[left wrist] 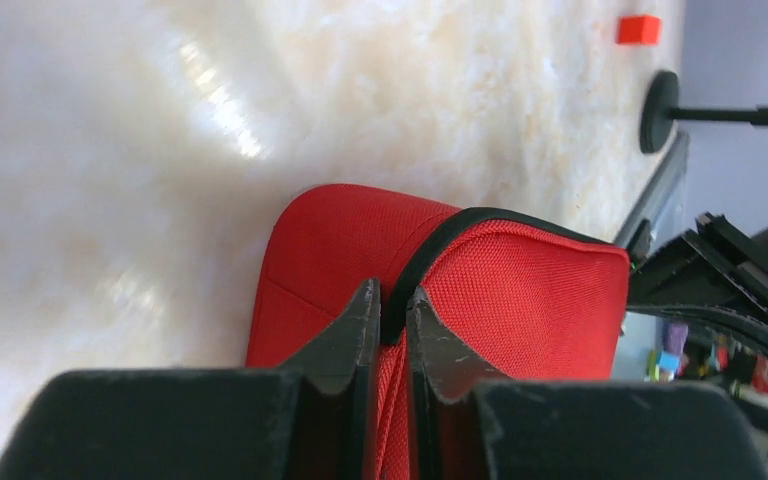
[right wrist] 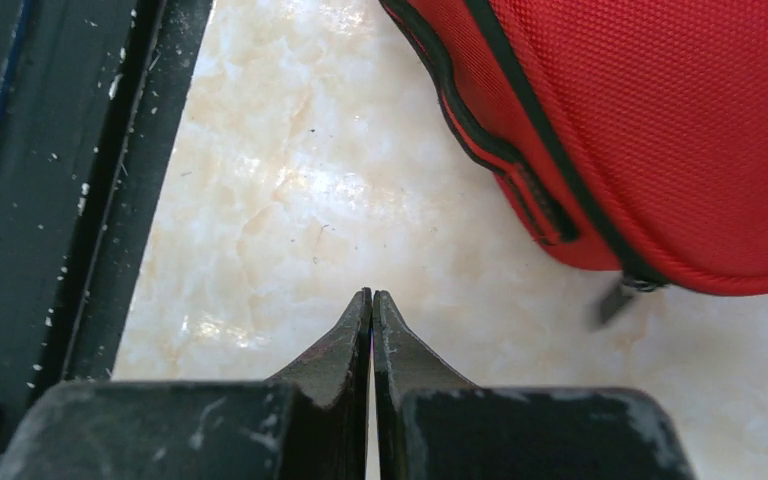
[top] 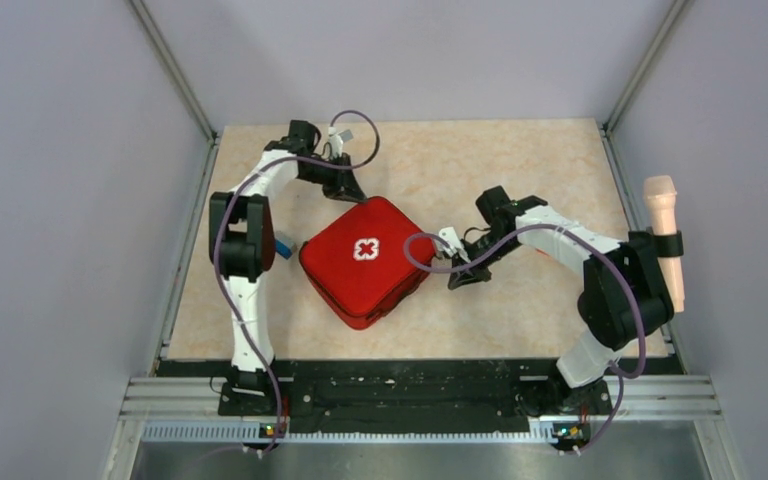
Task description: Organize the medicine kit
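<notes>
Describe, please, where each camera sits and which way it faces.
Top external: fixed above and behind the bases, looking down on the table and closed medicine kit; left arm and right arm show.
Left wrist: on the left arm, facing along the left end effector, which pinches the kit's black zip seam.
Right wrist: on the right arm, looking past the shut right end effector at bare tabletop beside the kit.
Shared: all three show the red kit.
</notes>
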Available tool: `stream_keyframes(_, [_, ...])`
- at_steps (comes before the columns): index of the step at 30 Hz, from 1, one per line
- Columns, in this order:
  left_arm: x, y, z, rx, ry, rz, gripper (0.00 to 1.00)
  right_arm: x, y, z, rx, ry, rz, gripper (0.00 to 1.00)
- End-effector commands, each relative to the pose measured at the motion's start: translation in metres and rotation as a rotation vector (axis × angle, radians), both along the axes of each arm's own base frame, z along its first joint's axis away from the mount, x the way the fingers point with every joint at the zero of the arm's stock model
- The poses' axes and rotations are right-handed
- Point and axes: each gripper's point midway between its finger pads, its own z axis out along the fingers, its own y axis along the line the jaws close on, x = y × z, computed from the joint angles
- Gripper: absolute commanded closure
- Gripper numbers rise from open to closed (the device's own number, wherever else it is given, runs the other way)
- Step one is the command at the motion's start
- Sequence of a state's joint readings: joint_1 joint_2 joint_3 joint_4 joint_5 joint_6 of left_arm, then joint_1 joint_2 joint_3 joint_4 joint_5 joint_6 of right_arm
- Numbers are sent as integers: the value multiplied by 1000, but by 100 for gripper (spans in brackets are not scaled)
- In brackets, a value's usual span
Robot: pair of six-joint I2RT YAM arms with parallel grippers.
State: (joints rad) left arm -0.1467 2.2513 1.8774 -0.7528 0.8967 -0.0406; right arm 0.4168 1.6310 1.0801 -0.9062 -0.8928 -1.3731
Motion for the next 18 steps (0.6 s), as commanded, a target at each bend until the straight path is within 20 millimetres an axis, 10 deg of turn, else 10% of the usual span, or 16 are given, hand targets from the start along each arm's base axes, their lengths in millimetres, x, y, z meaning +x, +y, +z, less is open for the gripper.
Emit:
stream_keyframes(1, [-1, 41, -8, 197, 42, 270, 100, -4, 3, 3, -18, 99, -74, 100])
stream_keyframes(5, [-25, 44, -2, 178, 64, 295, 98, 12, 6, 8, 11, 150, -167, 100])
stream_keyframes(7, [-28, 48, 0, 197, 59, 303, 69, 26, 7, 16, 51, 166, -233, 90])
stream_keyframes(10, [-19, 64, 5, 275, -12, 316, 47, 46, 6, 30, 91, 110, -275, 72])
stream_keyframes(18, [19, 44, 67, 79, -288, 114, 33, 82, 17, 43, 175, -74, -189, 47])
